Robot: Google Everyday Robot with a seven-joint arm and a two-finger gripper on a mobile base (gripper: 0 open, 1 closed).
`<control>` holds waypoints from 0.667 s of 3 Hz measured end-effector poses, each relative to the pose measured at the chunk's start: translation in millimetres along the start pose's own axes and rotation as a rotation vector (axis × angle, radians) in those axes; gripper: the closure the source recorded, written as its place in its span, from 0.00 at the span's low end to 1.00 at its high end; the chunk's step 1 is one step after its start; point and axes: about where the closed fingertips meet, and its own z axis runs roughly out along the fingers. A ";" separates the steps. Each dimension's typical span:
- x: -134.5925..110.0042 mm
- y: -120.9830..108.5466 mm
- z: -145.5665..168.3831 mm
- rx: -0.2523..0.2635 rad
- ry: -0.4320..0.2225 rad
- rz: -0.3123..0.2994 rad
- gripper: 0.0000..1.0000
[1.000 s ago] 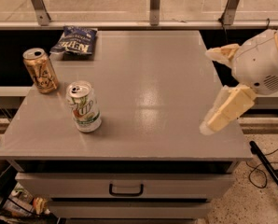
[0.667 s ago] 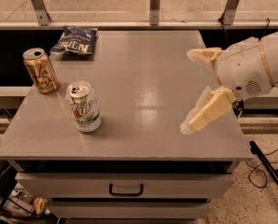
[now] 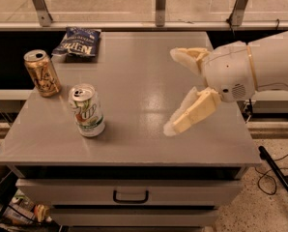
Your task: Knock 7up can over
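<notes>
The 7up can (image 3: 87, 110), white-silver with a green band at the base and a silver top, stands upright near the front left of the grey table (image 3: 134, 76). My gripper (image 3: 175, 88) hangs over the right half of the table, well to the right of the can and not touching it. Its two cream fingers are spread wide apart with nothing between them, one finger (image 3: 190, 112) pointing down-left toward the front and the other finger (image 3: 187, 56) higher up.
A gold-tan can (image 3: 41, 73) stands upright at the left edge, just behind the 7up can. A dark blue snack bag (image 3: 77, 41) lies at the back left. A drawer with a black handle (image 3: 130, 196) sits under the tabletop. Cables lie on the floor at right.
My gripper and arm have moved left over the table, closer to the 7up can. Both cans and the bag have stayed where they were.
</notes>
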 end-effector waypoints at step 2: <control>7.4 -3.6 24.1 -0.009 -0.005 0.016 0.00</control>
